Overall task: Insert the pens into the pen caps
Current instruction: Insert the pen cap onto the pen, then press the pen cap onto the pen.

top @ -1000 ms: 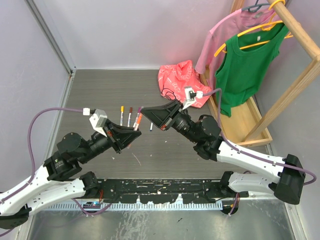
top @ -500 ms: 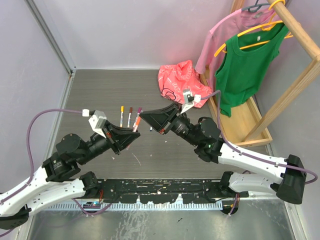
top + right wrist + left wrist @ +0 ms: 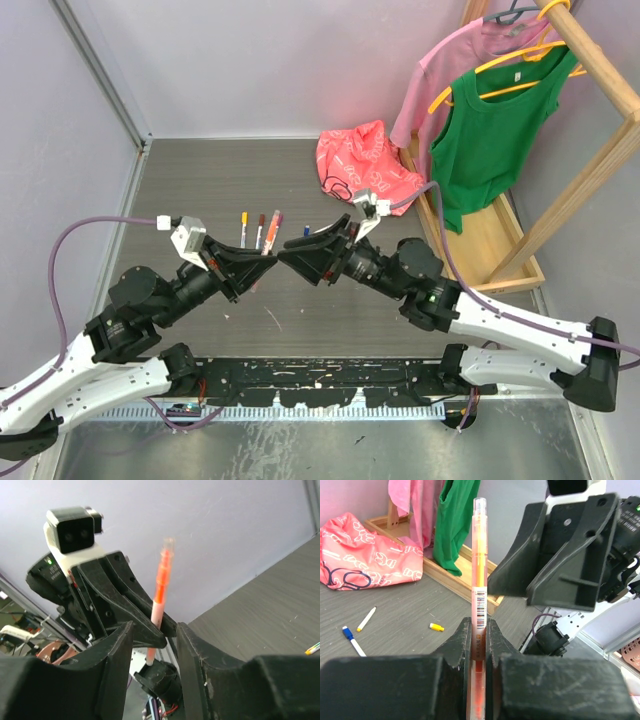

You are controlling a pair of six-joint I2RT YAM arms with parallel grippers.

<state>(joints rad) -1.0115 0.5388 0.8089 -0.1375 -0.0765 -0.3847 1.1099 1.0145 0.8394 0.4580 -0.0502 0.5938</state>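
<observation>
Down and away goes the right end effector (image 3: 289,250): a second ago it sat shut up at the pen's top, and now its fingers (image 3: 117,650) are spread with nothing between them, and it hangs lower, just beside the left end effector (image 3: 262,264). That left end effector is pinching the slim orange-tinted marker pen with a clear end (image 3: 479,565) by its lower half, holding it upright above the grey wood-grain table (image 3: 200,180). Lying on the table beyond, all apart from each other, are a white pen with a yellow tip (image 3: 366,619), a white pen with a blue end (image 3: 352,639) and a small yellow cap (image 3: 436,627). A red-pink patterned bag (image 3: 365,158) lies at the far edge.
</observation>
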